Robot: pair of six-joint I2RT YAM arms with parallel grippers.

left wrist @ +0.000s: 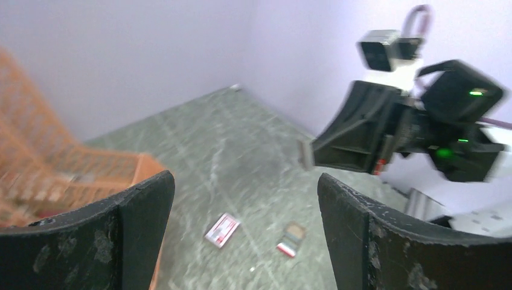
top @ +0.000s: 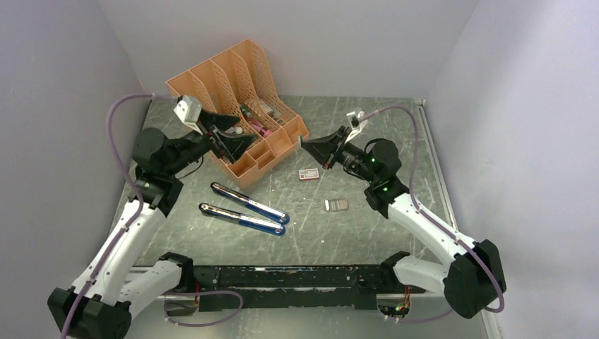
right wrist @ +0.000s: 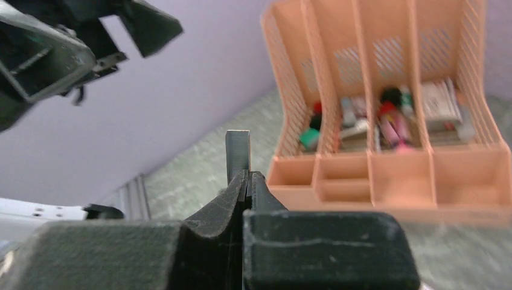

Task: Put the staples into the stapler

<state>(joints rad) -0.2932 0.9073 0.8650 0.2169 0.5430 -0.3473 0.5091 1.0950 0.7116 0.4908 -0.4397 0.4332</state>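
We see the right gripper clenched on a thin silvery strip that sticks up past its tips. It is raised above the table, tips pointing toward the orange organizer

Left gripper released, jaws wide apart, nothing between them. In the top view it sits over the organizer's front compartments; we cannot tell if it touches them

Staples lie flat on the table, right of centre, near the right arm. The white-and-red box lies near them, closer to the organizer, not touching

Stapler lies opened out on the table as two long blue-and-black arms side by side, left of the staples and just in front of the organizer, well apart from both grippers

Left wrist view is blurred, but the box and staples show between its fingers
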